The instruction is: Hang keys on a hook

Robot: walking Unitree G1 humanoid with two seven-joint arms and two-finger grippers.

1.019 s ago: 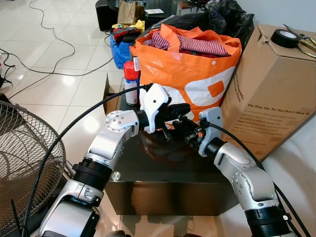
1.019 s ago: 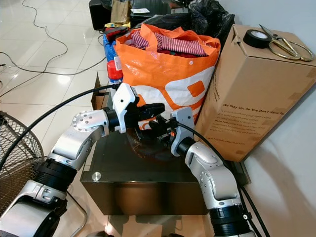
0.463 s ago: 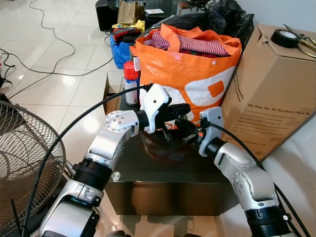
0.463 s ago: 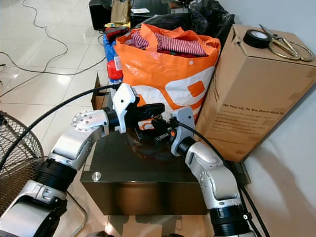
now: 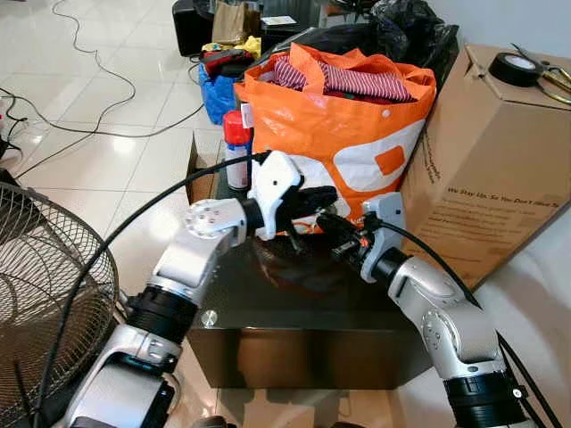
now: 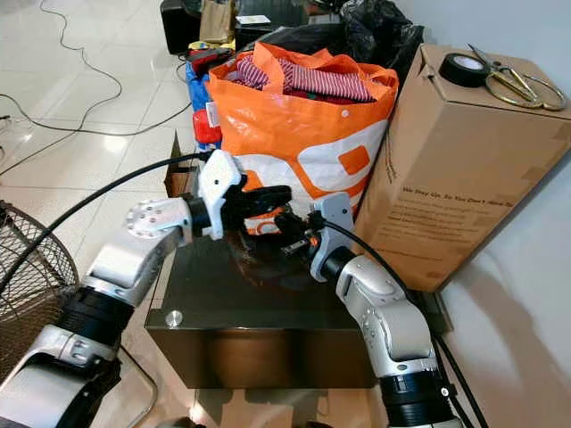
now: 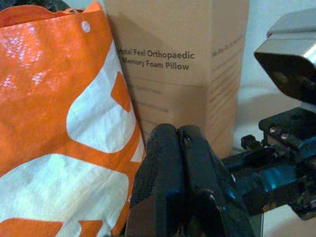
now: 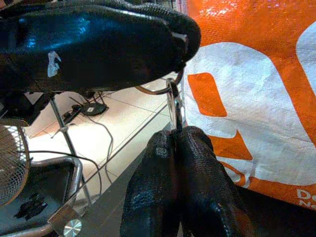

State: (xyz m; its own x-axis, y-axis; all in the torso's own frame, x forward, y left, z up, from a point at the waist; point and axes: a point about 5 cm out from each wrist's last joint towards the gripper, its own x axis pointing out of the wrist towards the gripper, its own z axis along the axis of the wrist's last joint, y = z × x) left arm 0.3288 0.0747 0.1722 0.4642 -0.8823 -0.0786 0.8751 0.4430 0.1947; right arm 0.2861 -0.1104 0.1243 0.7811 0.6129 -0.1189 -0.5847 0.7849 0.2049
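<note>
Two tools are brought together just in front of the orange bag (image 5: 357, 134), above the dark glass tabletop (image 5: 303, 312). The right tool (image 8: 177, 136) is pressed shut on a thin metal key ring (image 8: 174, 101), which is pinched at its lower edge and held upright, so that the loop stands clear above the fingertips. The left tool (image 7: 175, 136) is also closed, its two black fingers laid flat together into a single bar; a thin metal ring is held at their tips, its loop hanging below them. In the right wrist view the ring's loop is seen touching the underside of that bar near its tip, and it is judged that the closed left fingers are being offered as the hook over which the ring is to be slipped. Whether the two are already linked or only touch cannot be told. No keys hanging from the ring can be made out.

Both forearms are raised and bent inward toward the bag, the left reaching across from the fan (image 5: 45, 294) side with its wrist level, the right angled up from below with its wrist turned toward the left tool. Beside the bag stands a cardboard box (image 5: 491, 160), well apart from the contact point.
</note>
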